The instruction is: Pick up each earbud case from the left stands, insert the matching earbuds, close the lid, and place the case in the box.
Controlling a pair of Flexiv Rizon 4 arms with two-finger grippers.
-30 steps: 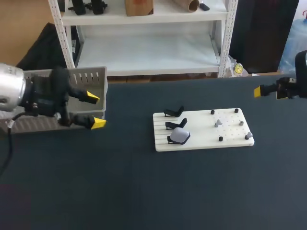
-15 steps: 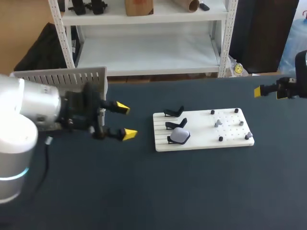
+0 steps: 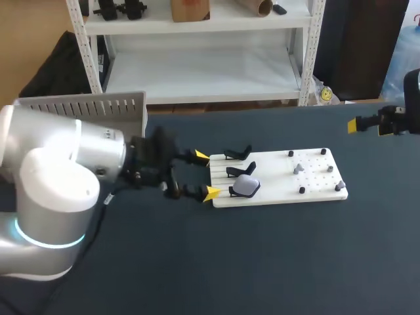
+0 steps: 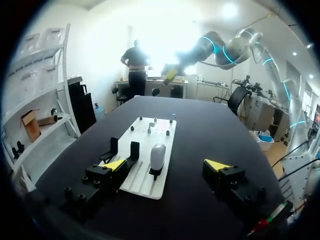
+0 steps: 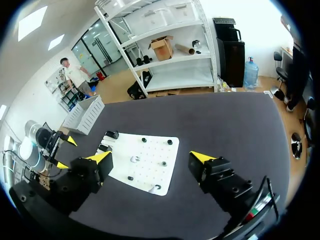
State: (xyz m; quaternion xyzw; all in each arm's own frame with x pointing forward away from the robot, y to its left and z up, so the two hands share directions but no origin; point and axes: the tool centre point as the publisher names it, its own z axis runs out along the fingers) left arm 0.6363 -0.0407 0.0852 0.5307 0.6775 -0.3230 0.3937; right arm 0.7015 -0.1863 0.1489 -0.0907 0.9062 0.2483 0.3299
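Observation:
A white board [image 3: 315, 191] lies mid-table with black stands along its left side. The nearest stand holds a pale grey earbud case [image 3: 247, 186]; the two stands behind it [image 3: 239, 153] are bare. Small earbuds [image 3: 298, 168] and black pegs sit on the board's right half. My left gripper [image 3: 207, 175] is open, level with the board's left edge, just short of the case. From the left wrist the case [image 4: 157, 156] stands ahead between the fingers of that gripper [image 4: 167, 164]. My right gripper [image 3: 365, 125] hovers open at the far right, well away; the board [image 5: 129, 160] lies ahead of it [image 5: 151, 156].
A grey slotted box [image 3: 85, 107] stands at the table's back left, behind my left arm. Dark tabletop stretches in front of the board and to its right.
My left arm has swept right from beside the grey box to the board's left edge, fingers still open. The right arm has not moved.

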